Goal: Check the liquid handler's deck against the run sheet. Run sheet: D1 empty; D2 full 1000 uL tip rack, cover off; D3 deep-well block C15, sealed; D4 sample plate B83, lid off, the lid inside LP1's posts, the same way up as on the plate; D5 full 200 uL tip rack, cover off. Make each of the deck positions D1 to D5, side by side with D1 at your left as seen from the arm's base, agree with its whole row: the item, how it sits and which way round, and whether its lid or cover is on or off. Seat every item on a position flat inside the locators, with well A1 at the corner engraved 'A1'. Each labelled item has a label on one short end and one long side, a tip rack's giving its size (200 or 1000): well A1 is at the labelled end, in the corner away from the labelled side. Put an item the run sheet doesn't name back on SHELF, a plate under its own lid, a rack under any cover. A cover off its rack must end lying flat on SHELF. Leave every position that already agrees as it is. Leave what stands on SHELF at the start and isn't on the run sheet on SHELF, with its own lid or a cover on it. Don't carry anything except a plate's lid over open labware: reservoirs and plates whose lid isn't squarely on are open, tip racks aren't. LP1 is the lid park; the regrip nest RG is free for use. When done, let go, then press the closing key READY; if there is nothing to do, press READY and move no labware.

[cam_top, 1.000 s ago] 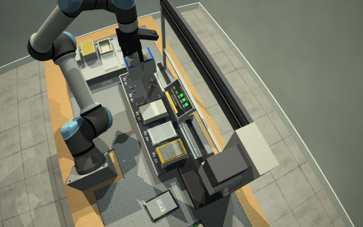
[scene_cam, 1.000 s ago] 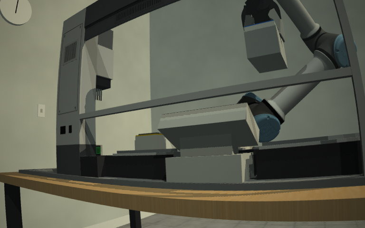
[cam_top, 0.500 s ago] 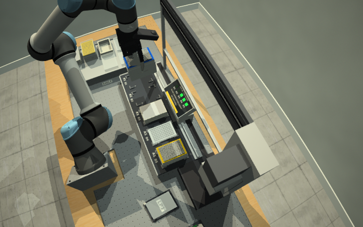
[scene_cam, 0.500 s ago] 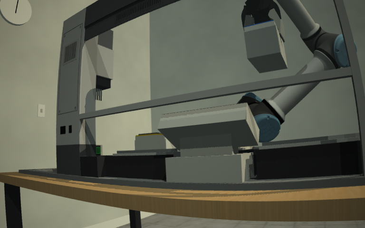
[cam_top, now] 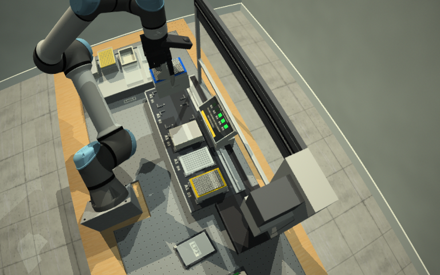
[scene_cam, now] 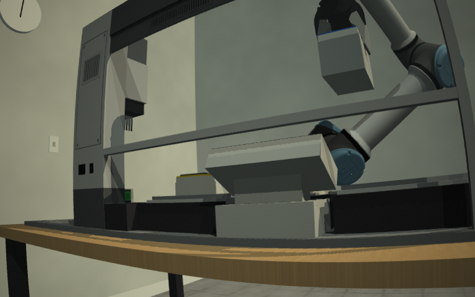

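My gripper [cam_top: 167, 75] is shut on a blue-rimmed tip rack [cam_top: 168, 77] with its cover off, and holds it high above the deck's far end, over the D1 and D2 area. The rack also shows in the exterior view [scene_cam: 344, 59], well above the deck rail. D1 [cam_top: 168, 97] and D2 [cam_top: 173, 113] show bare locators. D3 holds a sealed grey deep-well block [cam_top: 186, 134]. D4 holds an open white plate [cam_top: 196, 160]. D5 holds a yellow-rimmed tip rack [cam_top: 207, 183], cover off. The lid park LP1 [cam_top: 196, 248] holds a flat lid.
The shelf [cam_top: 121, 76] at the far end carries a yellow tip rack [cam_top: 106, 58], a white reservoir-like box [cam_top: 127, 55] and a flat piece beside it. The handler's key panel [cam_top: 216, 120] and gantry rail [cam_top: 246, 74] run along the deck's right side.
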Robot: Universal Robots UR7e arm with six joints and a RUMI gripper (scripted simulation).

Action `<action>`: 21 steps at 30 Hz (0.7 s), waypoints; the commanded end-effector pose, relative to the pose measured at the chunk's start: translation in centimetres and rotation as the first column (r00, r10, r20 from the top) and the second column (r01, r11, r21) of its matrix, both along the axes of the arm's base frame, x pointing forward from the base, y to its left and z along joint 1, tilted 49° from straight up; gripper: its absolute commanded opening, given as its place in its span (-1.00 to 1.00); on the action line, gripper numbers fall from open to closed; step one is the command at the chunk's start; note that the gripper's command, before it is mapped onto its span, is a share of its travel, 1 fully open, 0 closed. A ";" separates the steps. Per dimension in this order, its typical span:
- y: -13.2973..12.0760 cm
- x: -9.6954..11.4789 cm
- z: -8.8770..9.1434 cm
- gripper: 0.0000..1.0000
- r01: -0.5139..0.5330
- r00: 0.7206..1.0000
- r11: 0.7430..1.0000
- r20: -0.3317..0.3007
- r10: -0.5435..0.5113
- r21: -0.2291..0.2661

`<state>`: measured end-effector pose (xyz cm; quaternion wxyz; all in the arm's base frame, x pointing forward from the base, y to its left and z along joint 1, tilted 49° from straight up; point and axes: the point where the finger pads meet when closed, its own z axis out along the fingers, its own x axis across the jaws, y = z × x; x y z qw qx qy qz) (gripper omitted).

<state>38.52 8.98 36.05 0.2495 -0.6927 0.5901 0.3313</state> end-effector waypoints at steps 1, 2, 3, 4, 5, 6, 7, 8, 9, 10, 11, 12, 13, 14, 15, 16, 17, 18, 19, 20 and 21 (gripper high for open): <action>0.0 0.0 0.0 -1.00 0.000 1.000 1.000 0.000 0.000 0.000; 0.1 0.0 -0.1 -1.00 0.001 1.000 1.000 0.001 -0.001 0.000; 0.2 0.0 -0.2 -1.00 0.001 1.000 1.000 0.001 -0.001 0.000; 0.3 -0.1 -0.3 -1.00 0.001 1.000 1.000 0.001 -0.001 0.000; 0.5 -0.1 -0.4 -1.00 0.001 1.000 1.000 0.001 -0.001 0.000; 0.6 -0.1 -0.5 -1.00 0.001 1.000 1.000 0.001 -0.001 0.000; 0.7 -0.1 -0.7 -1.00 0.001 1.000 1.000 0.001 -0.001 0.000; 0.8 -0.2 -0.8 -1.00 0.001 1.000 1.000 0.001 -0.001 0.000; 0.9 -0.2 -0.9 -1.00 0.001 1.000 1.000 0.001 -0.001 0.000; 0.9 -0.2 -0.9 -1.00 0.001 1.000 1.000 0.001 -0.001 0.000; 0.9 -0.2 -0.9 -1.00 0.001 1.000 1.000 0.001 -0.001 0.000; 1.1 -0.2 -1.0 -1.00 0.001 1.000 1.000 0.001 -0.001 0.000; 1.2 -0.3 -1.1 -1.00 0.001 1.000 1.000 0.001 -0.001 0.000; 1.3 -0.3 -1.2 -1.00 0.001 1.000 1.000 0.001 -0.001 0.000; 1.4 -0.3 -1.3 -1.00 0.001 1.000 1.000 0.001 -0.001 0.000; 1.6 -0.3 -1.4 -1.00 0.001 1.000 1.000 0.001 -0.001 0.000; 1.7 -0.4 -1.5 -1.00 0.001 1.000 1.000 0.001 -0.001 0.000; 1.8 -0.4 -1.6 -1.00 0.001 1.000 1.000 0.001 -0.001 0.000; 1.9 -0.4 -1.7 -1.00 0.001 1.000 1.000 0.001 -0.001 0.000; 2.0 -0.4 -1.9 -1.00 0.001 1.000 1.000 0.001 -0.001 0.000; 2.2 -0.5 -2.0 -1.00 0.001 1.000 1.000 0.001 -0.001 0.000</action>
